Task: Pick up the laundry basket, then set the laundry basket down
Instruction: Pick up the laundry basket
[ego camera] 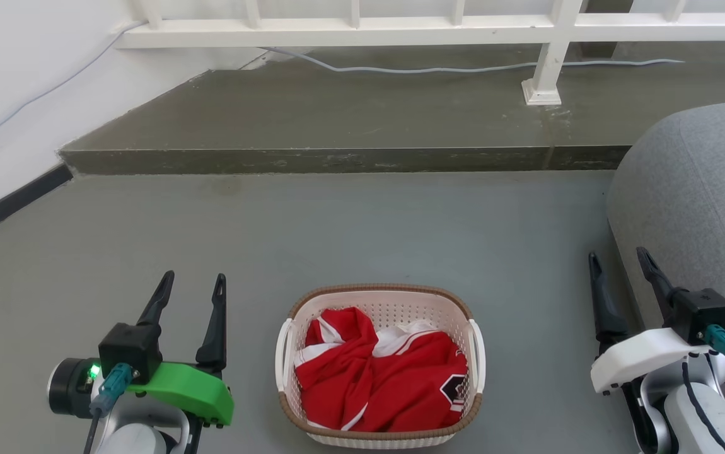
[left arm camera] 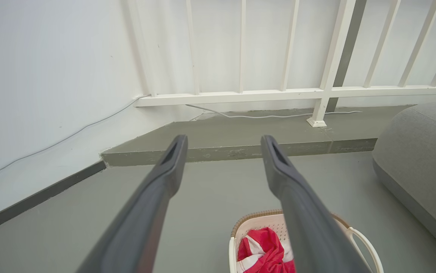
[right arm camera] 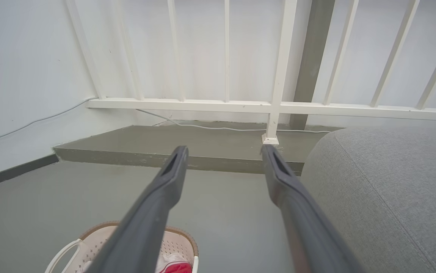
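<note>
Laundry basket [ego camera: 380,291] sits on the floor [ego camera: 337,233] with red clothing [ego camera: 388,384] inside, between the left gripper [ego camera: 194,275] and right gripper [ego camera: 616,253], touching neither. Both grippers have fingers spread apart, holding nothing.

Grey floor [ego camera: 337,227], matte. Raised concrete step [ego camera: 337,113] at 12 o'clock, white railing [ego camera: 362,30] on it, pale cable [ego camera: 463,68] along its base. White wall [ego camera: 22,82] with dark skirting [ego camera: 9,205] at 10. Grey sofa [ego camera: 703,189] at 3. Light even.
</note>
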Robot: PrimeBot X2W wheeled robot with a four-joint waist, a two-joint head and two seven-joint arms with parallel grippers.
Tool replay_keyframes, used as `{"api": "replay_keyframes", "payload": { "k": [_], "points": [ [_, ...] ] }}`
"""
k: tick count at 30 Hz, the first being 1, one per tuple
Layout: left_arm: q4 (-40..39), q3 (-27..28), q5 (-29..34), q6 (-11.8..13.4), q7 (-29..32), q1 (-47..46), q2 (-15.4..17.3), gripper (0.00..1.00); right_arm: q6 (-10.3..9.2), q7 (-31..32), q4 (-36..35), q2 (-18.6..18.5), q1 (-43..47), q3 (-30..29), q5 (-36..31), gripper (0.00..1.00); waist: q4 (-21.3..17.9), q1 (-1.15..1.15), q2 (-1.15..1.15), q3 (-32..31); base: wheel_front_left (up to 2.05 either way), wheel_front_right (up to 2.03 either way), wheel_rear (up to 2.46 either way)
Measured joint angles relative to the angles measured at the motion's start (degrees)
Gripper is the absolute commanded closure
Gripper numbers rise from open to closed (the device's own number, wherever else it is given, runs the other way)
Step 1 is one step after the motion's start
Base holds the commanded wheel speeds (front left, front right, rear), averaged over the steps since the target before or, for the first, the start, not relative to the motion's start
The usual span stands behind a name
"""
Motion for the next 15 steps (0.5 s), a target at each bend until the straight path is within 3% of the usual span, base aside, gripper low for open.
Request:
{"api": "replay_keyframes", "payload": {
  "k": [15],
  "points": [
    [-0.46,-0.03,0.26,0.02,0.14,-0.59,0.04,0.00,0.46,0.00,-0.07,0.02,-0.19,-0.12,0.18,0.00,0.10,0.00,0.00,2.38,0.00,0.00,0.00]
  ]
}}
